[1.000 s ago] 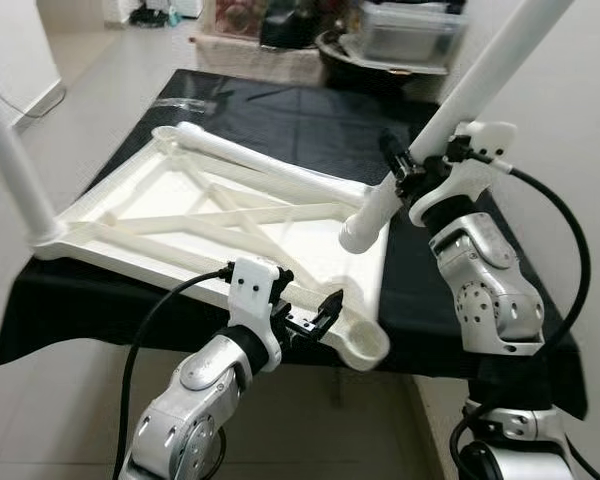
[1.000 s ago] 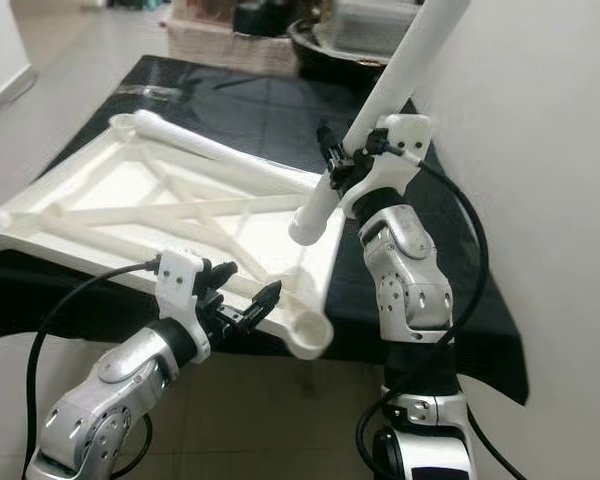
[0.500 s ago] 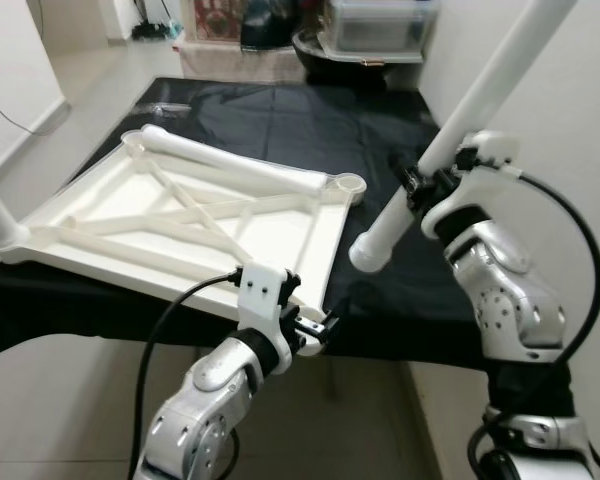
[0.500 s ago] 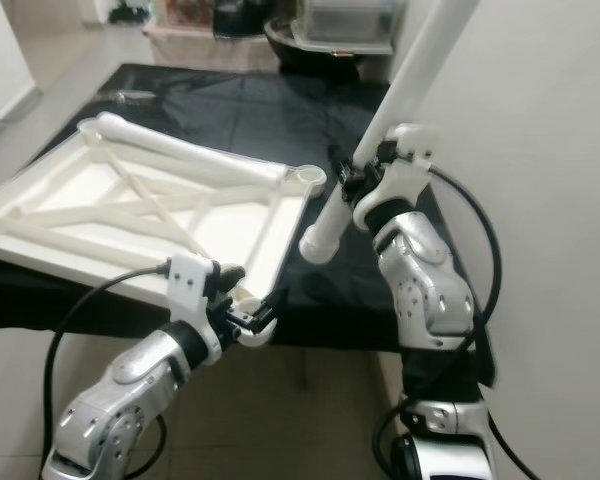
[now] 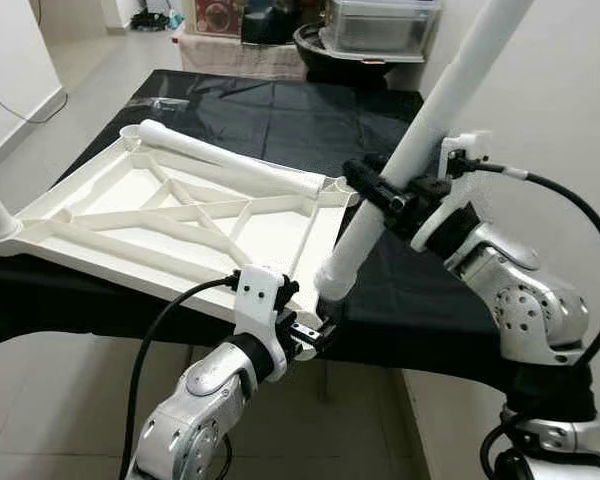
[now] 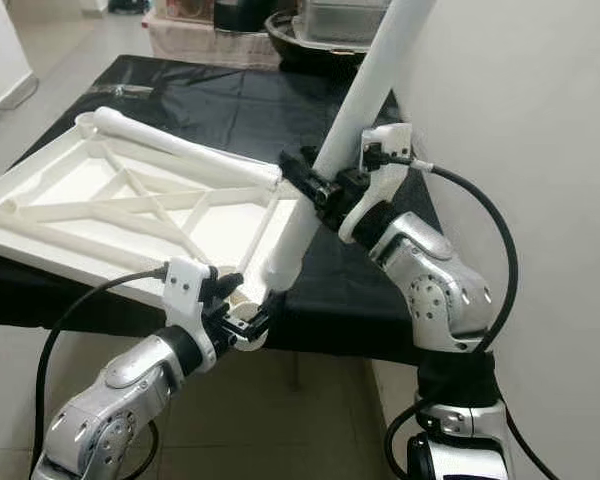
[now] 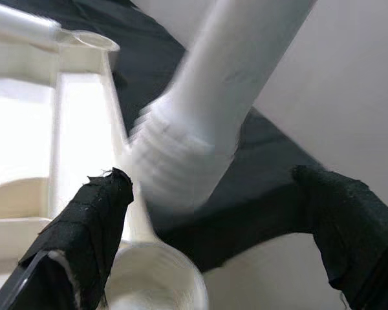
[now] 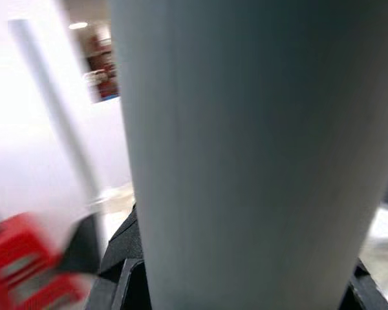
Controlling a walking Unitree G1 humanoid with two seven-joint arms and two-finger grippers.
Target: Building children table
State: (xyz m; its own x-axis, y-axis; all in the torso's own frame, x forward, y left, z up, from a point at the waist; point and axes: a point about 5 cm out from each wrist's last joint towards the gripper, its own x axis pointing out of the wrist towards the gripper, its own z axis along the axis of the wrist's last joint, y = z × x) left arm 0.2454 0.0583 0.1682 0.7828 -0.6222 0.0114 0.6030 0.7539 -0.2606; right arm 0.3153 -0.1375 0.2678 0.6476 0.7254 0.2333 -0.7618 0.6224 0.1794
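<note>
A black cloth [image 5: 280, 110] covers a low table that stands beside a white wall, with boxes and a dark bowl behind it. On the cloth a white tabletop [image 5: 180, 215] lies upside down, ribs up, with one loose leg [image 5: 230, 160] resting along its far edge. The right gripper [image 5: 385, 195] is clamped around another white table leg [image 5: 400, 170], held at a slant with its lower end just above the near corner socket [image 6: 242, 322]. The left gripper [image 5: 305, 335] sits at that same corner, its fingers [image 7: 90, 226] spread wide either side of the socket, right beneath the leg's tip.
</note>
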